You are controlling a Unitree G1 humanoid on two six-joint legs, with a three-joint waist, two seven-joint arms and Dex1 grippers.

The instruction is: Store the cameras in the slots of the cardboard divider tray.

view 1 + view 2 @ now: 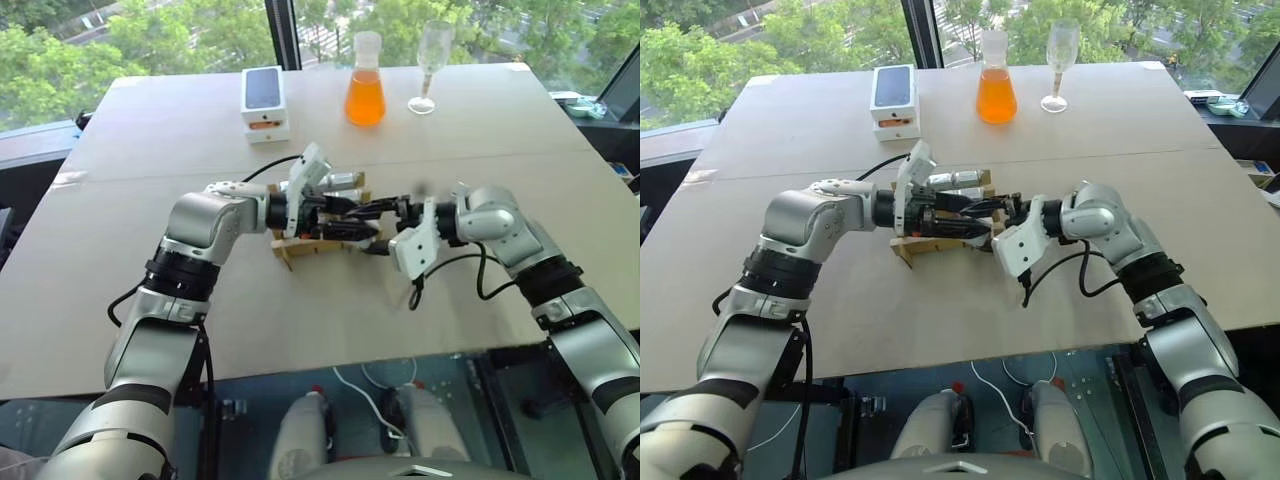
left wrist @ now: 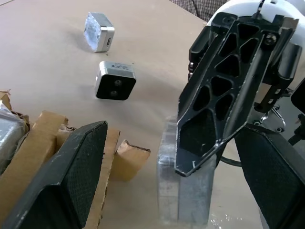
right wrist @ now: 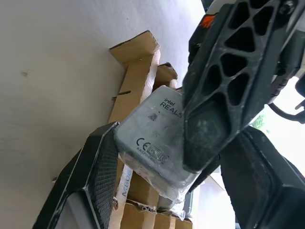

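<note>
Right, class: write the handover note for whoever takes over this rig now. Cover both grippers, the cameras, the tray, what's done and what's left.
Left gripper: open, its fingers either side of the held camera, not closed on it.
Right gripper: shut on that camera, above the cardboard tray.
Two loose cameras lie on the table beyond the tray.
Done: one camera picked up; whether any slot is filled, cannot tell.
Left: slot the held camera, then the two loose ones.
</note>
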